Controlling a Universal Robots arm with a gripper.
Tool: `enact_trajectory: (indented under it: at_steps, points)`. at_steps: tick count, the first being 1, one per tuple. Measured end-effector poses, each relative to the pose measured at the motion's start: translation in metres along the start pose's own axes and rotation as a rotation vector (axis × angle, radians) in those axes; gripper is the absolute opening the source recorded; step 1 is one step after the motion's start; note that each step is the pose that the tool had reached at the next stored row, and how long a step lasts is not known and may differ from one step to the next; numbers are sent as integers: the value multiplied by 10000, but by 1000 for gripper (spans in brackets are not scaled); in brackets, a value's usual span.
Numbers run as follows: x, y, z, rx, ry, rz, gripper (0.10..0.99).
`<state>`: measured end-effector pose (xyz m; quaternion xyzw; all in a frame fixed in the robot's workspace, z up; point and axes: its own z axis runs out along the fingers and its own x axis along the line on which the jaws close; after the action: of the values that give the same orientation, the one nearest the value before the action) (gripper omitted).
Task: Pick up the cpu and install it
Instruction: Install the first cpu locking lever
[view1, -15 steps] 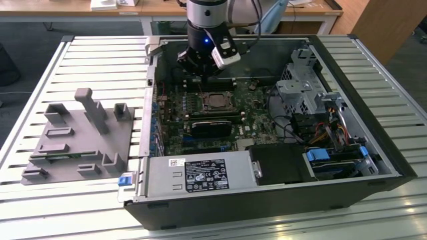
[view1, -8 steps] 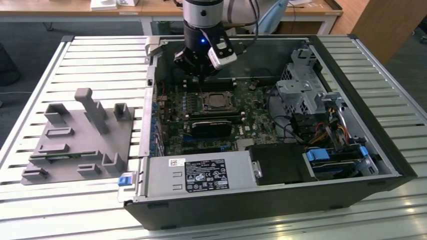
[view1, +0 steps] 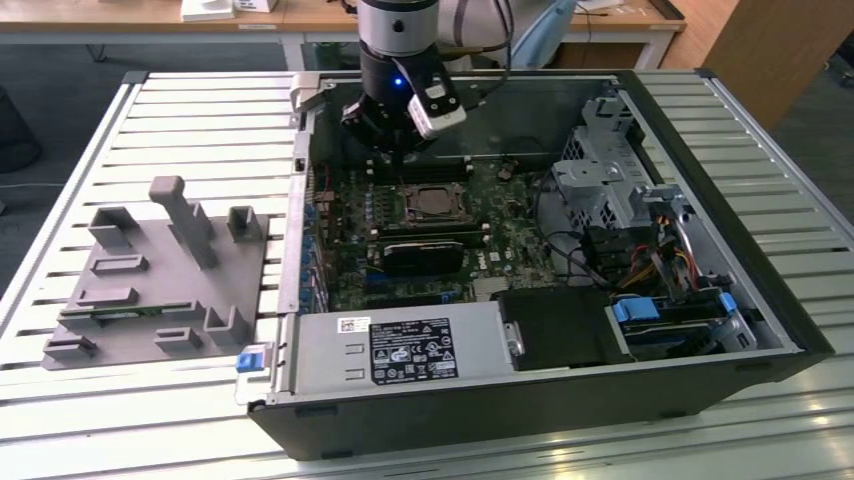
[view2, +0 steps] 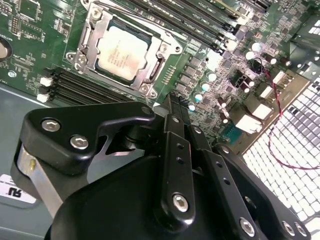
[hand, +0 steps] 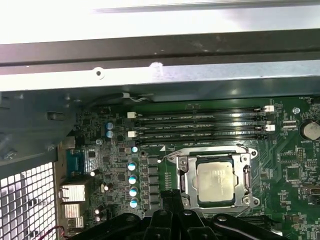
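Silver-grey and square, the cpu (view2: 122, 52) already sits flat in its socket (view2: 90, 37) on the green motherboard (hand: 295, 165), inside the open computer case (view1: 747, 330) on the slatted desk (view1: 200, 130). Above and just beside it hangs the gripper (view2: 176, 102), fingers (view2: 173, 115) pressed together on nothing. By this showing the seating looks done; whether the socket frame is latched I cannot tell.

Reaching straight down from above, wrist vertical, a blue light glowing on its side in the exterior view. Carrying the gripper (view1: 388, 150) low, fingers (view2: 176, 127) pressing flat together in the second wrist view, gripping nothing between them.
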<state>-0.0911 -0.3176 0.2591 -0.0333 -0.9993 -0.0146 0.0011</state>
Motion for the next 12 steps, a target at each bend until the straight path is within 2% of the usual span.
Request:
enact_trajectory:
  at_steps: [12]
  points:
    - [134,-9,1,-1,-1,-1,106]
